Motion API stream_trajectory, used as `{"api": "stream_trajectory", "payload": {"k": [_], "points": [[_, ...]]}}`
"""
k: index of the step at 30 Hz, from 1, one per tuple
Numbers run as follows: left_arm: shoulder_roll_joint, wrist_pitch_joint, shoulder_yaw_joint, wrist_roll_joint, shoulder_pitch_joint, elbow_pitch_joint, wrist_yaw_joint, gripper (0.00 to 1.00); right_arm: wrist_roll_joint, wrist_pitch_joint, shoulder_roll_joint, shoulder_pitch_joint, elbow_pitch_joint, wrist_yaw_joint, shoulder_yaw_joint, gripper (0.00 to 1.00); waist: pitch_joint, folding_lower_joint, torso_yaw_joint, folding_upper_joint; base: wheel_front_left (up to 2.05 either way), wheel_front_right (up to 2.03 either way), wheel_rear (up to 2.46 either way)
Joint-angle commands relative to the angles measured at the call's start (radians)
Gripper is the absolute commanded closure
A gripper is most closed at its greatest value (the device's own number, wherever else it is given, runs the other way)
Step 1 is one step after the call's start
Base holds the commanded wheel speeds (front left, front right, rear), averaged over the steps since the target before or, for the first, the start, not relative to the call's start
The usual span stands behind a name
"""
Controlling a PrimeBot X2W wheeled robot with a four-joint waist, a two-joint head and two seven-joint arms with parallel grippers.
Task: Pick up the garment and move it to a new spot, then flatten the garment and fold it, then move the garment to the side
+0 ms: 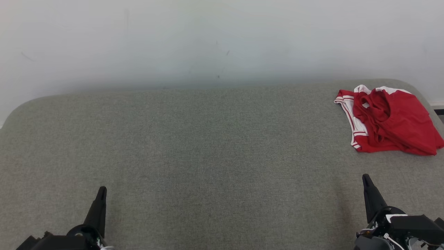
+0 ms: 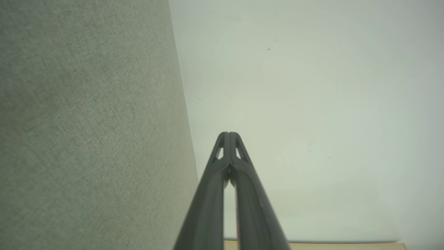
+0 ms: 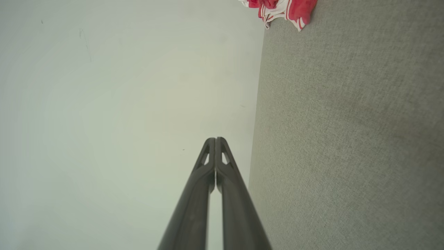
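Note:
A red garment [image 1: 392,119] with white striped trim lies crumpled at the far right of the grey fabric surface [image 1: 208,156]; its edge also shows at the top of the right wrist view [image 3: 281,8]. My right gripper [image 1: 365,177] stands shut at the lower right, well short of the garment, with nothing in it; its tips meet in the right wrist view [image 3: 215,139]. My left gripper [image 1: 102,189] is shut and empty at the lower left, far from the garment, its tips touching in the left wrist view [image 2: 229,133].
A pale wall [image 1: 222,41] rises directly behind the grey surface. The surface's rounded corners fall away at the far left [image 1: 14,111] and far right [image 1: 428,100]. A pale strip shows at the bottom edge of the left wrist view.

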Motion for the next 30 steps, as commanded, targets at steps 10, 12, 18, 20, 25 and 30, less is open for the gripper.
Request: {"api": "stream_trajectory", "payload": {"k": [10, 12, 18, 20, 25, 30], "points": [[-0.001, 0.003, 0.003, -0.004, -0.01, -0.004, -0.003, 1.0, 0.001, 0.002, 0.001, -0.007, 0.001, -0.002, -0.002, 1.0, 0.0, 0.0002, 0.0, 0.0, 0.0, 0.0, 0.0], [-0.001, 0.003, 0.003, -0.004, -0.01, -0.004, -0.003, 1.0, 0.001, 0.002, 0.001, -0.007, 0.001, -0.002, -0.002, 1.0, 0.0, 0.0002, 0.0, 0.0, 0.0, 0.0, 0.0], [-0.001, 0.003, 0.002, -0.004, -0.01, -0.004, -0.003, 1.0, 0.001, 0.002, 0.002, -0.007, 0.001, -0.002, -0.002, 1.0, 0.0, 0.0002, 0.0, 0.0, 0.0, 0.0, 0.0], [-0.001, 0.003, 0.003, -0.004, -0.01, -0.004, -0.003, 1.0, 0.001, 0.002, 0.002, -0.007, 0.001, -0.002, -0.002, 1.0, 0.0, 0.0002, 0.0, 0.0, 0.0, 0.0, 0.0], [-0.001, 0.003, 0.003, -0.004, -0.01, -0.004, -0.003, 1.0, 0.001, 0.002, 0.002, -0.007, 0.001, -0.002, -0.002, 1.0, 0.0, 0.0002, 0.0, 0.0, 0.0, 0.0, 0.0], [-0.001, 0.003, 0.002, -0.004, -0.01, -0.004, -0.003, 1.0, 0.001, 0.002, 0.002, -0.007, 0.001, -0.002, -0.002, 1.0, 0.0, 0.0002, 0.0, 0.0, 0.0, 0.0, 0.0]]}}
